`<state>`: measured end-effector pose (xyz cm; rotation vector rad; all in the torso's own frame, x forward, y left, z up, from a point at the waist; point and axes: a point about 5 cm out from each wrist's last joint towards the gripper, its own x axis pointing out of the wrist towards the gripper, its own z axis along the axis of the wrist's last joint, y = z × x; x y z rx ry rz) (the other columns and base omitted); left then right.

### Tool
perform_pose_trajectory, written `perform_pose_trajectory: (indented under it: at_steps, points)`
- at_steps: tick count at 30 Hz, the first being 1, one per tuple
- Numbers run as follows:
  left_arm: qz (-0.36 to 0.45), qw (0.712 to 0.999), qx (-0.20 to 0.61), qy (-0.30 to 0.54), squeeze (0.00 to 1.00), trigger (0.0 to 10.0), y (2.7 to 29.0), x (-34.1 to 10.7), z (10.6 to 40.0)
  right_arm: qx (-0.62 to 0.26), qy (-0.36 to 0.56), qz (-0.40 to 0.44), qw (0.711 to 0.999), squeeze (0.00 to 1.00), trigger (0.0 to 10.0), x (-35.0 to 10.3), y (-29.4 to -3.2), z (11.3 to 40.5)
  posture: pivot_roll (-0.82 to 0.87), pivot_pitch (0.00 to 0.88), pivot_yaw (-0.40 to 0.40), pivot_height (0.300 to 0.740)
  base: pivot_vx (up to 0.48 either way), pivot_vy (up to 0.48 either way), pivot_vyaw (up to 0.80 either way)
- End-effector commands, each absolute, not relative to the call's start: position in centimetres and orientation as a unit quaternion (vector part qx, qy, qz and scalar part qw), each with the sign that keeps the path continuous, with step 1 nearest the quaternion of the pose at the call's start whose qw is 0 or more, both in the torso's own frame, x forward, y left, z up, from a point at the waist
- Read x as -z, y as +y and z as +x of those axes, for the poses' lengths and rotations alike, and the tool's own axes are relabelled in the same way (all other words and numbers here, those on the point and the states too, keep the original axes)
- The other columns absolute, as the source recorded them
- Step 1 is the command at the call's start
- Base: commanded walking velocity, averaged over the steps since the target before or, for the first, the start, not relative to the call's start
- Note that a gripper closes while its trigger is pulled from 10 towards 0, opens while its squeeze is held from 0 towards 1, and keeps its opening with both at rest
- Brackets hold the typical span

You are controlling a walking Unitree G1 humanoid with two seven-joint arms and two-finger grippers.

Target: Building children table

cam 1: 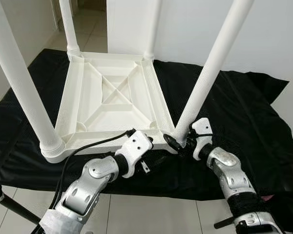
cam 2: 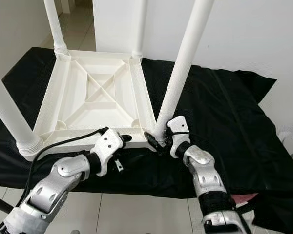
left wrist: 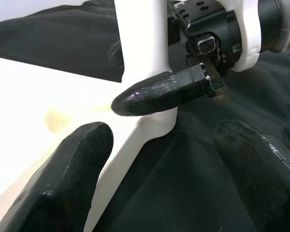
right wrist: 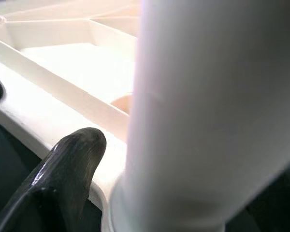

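Note:
A white plastic children's table (cam 1: 107,92) lies upside down on a black cloth, its ribbed underside facing up. Four white legs stand in its corners. My right gripper (cam 1: 180,140) is shut on the foot of the near-right leg (cam 1: 210,68), just above the corner socket; one of its fingers (left wrist: 159,94) lies across the leg. In the right wrist view the same leg (right wrist: 208,111) looms close beside a finger (right wrist: 67,169). My left gripper (left wrist: 159,183) is open near the table's front edge, pointing at that corner, with cloth between its fingers.
The black cloth (cam 1: 244,112) covers the work table under the children's table and runs out to the right. Pale tiles (cam 1: 151,214) show in front. The near-left leg (cam 1: 19,83) rises close by. A black cable (cam 1: 88,146) trails from my left arm.

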<state>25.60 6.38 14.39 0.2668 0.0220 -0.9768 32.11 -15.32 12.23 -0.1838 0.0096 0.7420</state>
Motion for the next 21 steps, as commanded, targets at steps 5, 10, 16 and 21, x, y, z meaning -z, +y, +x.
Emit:
perform_pose_trajectory:
  at_steps: [5, 10, 16, 21]
  points:
    - [0.135, 0.875, 0.466, 0.009, 0.00, 10.0, 6.5, -14.5, 25.8, -0.408, -0.001, -0.092, 0.908, 0.00, 10.0, -12.6, -15.2, 32.9, 0.01, 0.000, -0.081, 0.740, 0.000, 0.000, 0.00]
    - [0.136, 0.875, 0.465, 0.008, 0.00, 10.0, 6.6, -14.6, 25.8, -0.417, 0.010, -0.091, 0.904, 0.00, 0.0, -12.4, -15.3, 33.2, 0.02, 0.000, -0.079, 0.740, 0.000, 0.000, 0.00]
    - [0.136, 0.875, 0.464, 0.010, 0.00, 10.0, 6.6, -14.5, 25.7, -0.435, 0.025, -0.080, 0.897, 0.00, 0.0, -11.5, -15.6, 32.7, 0.01, 0.000, -0.081, 0.740, 0.000, 0.000, 0.00]
    - [0.135, 0.875, 0.465, 0.010, 0.00, 10.0, 6.6, -14.5, 25.7, -0.433, 0.027, -0.076, 0.898, 0.00, 0.0, -11.1, -15.8, 32.4, 0.01, 0.000, -0.082, 0.740, 0.000, 0.000, 0.00]
